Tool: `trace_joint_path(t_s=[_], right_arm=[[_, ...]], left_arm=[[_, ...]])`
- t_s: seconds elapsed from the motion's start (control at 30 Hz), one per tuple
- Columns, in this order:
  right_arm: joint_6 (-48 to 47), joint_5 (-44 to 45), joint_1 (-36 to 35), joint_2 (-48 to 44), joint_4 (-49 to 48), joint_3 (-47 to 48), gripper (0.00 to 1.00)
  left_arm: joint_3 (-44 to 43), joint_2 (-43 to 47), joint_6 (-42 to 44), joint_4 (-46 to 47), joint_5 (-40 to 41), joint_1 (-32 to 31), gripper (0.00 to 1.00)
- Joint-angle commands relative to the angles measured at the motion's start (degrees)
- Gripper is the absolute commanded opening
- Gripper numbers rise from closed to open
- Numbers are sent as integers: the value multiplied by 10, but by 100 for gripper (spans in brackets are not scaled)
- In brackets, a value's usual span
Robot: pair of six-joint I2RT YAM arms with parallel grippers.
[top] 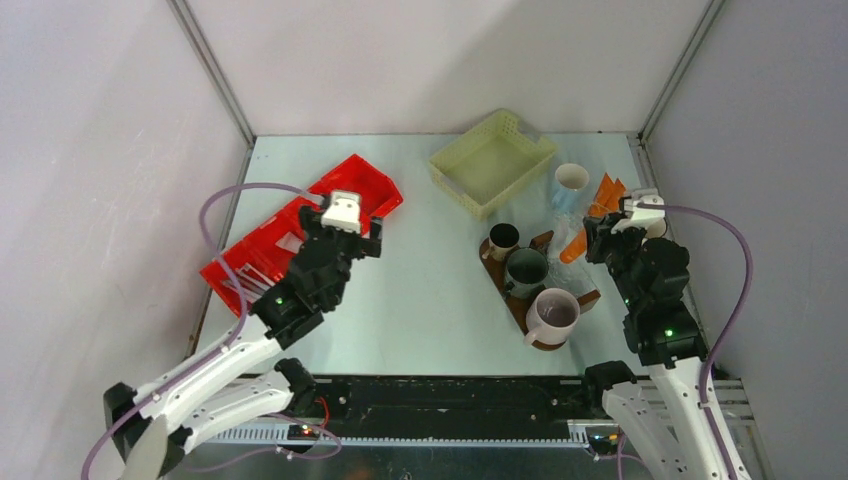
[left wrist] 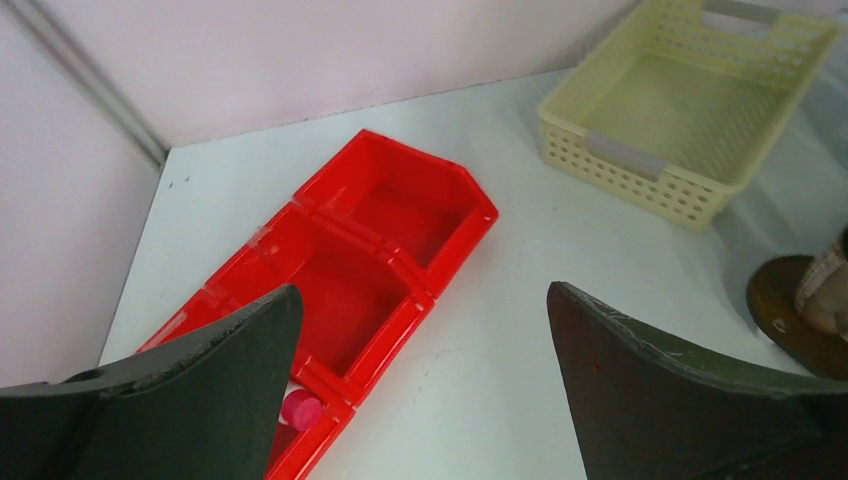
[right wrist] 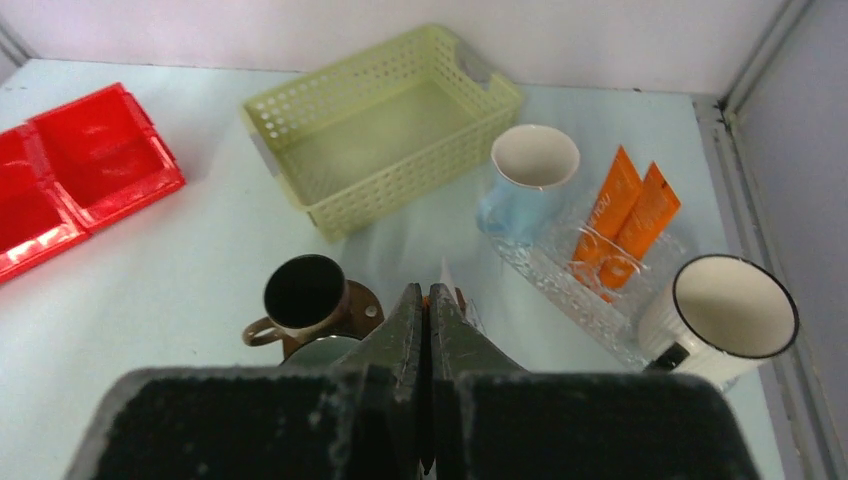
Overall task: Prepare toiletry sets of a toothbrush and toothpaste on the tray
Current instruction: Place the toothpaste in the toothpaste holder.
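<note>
Toward the near right of the table, the tray (top: 514,300) runs aslant from near to far. Three mugs stand on it in a row, apparently so that each can take a brush and a tube. The mauve-grey mug (top: 552,314) holds the near end, the dark green mug (top: 527,268) the middle and the small dark brown mug (right wrist: 305,295) the far end. No brush or tube shows in any of them, so the sets look barely begun.

Just right of the tray's far end hangs the right claw (right wrist: 428,310), its jaws pressed flat together. A pale sliver shows past its tips, and I cannot tell what it is.

Over at the left edge, the left claw (left wrist: 422,292) hovers above the red bin (top: 372,185) with its jaws spread as wide as they go. Nothing is between them and they touch nothing. My guess is that it is poised to pick from a compartment, where a small pink thing (left wrist: 298,408) lies.

Farther along the right edge, the toothpaste waits. Two orange tubes (right wrist: 625,205) rest side by side on a clear dish (right wrist: 560,275), between a light blue mug (right wrist: 525,185) and a white mug (right wrist: 735,310). Another orange tube (top: 574,246) hangs from the right claw's jaws near the tray's far end.

At the far edge sits the yellow basket (right wrist: 330,205), with nothing in it.
</note>
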State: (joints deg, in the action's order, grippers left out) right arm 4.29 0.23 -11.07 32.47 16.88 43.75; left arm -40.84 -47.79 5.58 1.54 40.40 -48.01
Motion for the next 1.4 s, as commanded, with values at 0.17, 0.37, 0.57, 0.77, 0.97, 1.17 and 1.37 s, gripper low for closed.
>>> trace_joint_path(t_s=[0.17, 0.37, 0.57, 0.77, 0.97, 1.17, 1.37], right_arm=[[-8, 72, 9, -22, -92, -66, 0], [-5, 93, 9, -27, -139, -116, 0], [2, 96, 9, -24, -183, -151, 0], [3, 92, 9, -15, -203, -168, 0], [8, 83, 9, -3, -205, -174, 0], [11, 91, 9, 2, -200, -179, 0], [16, 88, 8, 8, -206, -186, 0]], left_arm=[[-24, 71, -115, -102, -87, 163, 100], [-16, 91, -118, -106, -74, 250, 100], [4, 107, -124, -89, -53, 294, 100], [19, 111, -123, -81, -49, 304, 100], [25, 115, -117, -75, -40, 304, 100], [28, 114, -112, -71, -38, 304, 100], [30, 114, -109, -70, -35, 304, 100]])
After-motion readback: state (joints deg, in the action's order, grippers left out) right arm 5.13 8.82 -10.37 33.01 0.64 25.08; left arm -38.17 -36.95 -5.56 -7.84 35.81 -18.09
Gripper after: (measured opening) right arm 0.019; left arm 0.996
